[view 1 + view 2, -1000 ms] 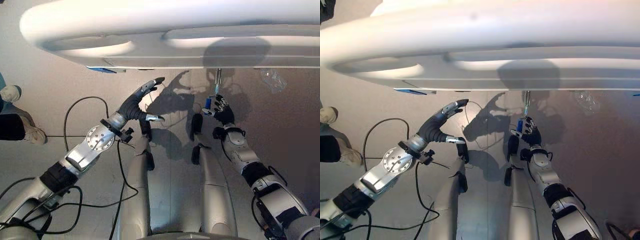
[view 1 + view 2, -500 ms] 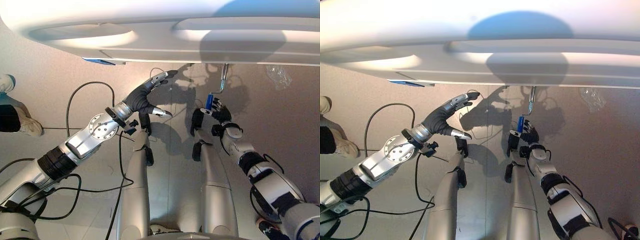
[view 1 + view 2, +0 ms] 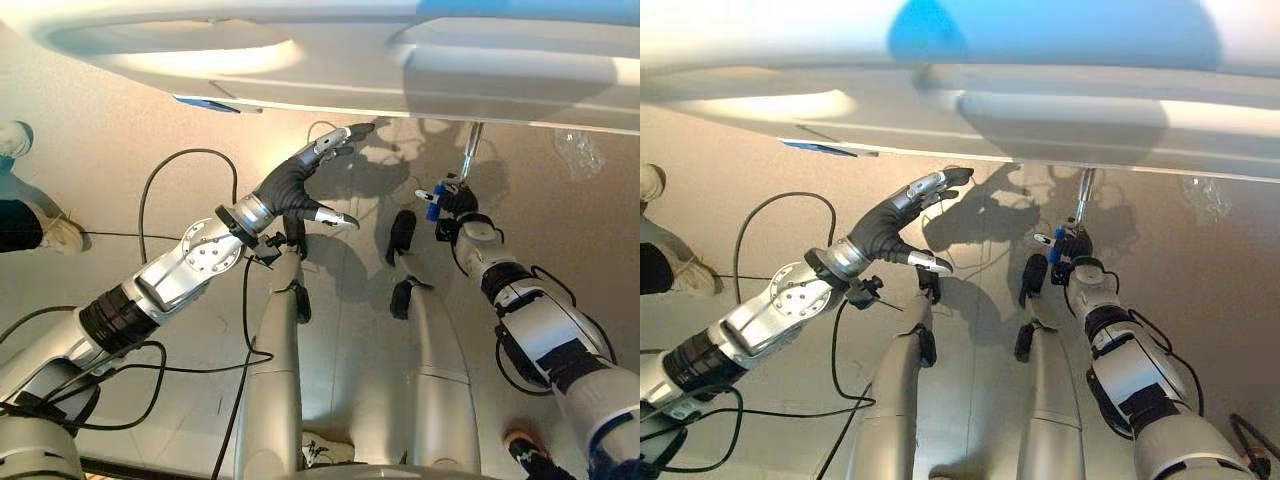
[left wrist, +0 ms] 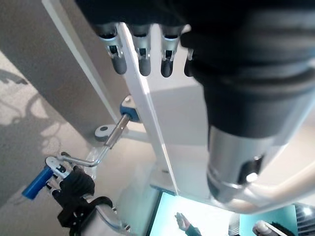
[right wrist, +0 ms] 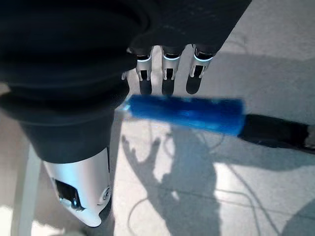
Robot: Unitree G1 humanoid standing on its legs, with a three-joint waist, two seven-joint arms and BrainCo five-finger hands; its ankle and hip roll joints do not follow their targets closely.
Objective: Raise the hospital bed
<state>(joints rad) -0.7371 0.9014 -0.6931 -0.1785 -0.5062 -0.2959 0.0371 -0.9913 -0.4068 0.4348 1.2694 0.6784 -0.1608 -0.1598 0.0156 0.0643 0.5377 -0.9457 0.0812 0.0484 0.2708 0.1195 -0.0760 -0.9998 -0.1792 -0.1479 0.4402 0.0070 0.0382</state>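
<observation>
Blue grip point(image 5: 184, 114) of the crank point(image 3: 466, 165) lies across the right hand's point(image 3: 452, 199) straight fingers point(image 5: 167, 78), but that hand is not closed round it. The crank's steel shaft runs up from the grip to a pivot under the white bed point(image 3: 330, 60), as the left wrist view shows point(image 4: 110, 137). The left hand point(image 3: 300, 185) hangs free under the bed's edge, fingers straight and thumb spread, holding nothing.

Progress, as a judgement: the grasp is not yet made and cranking has not begun. How high the bed stands cannot be read from these views, so what is left of the winding is unknown. What remains, most likely, is the grasp, turns of the crank and then release of the grip.

Compared with one second ago: the whole scene has shifted in both eye views, so the camera has moved, and the bed's edge now sits higher in the view. The shaft, then near upright, now leans toward the robot's right. The right hand has gone along with the grip and remains open beside it. The left hand has stayed open and has reached closer to the bed's edge. A person's shoe point(image 3: 18, 135) remains at the robot's left.
</observation>
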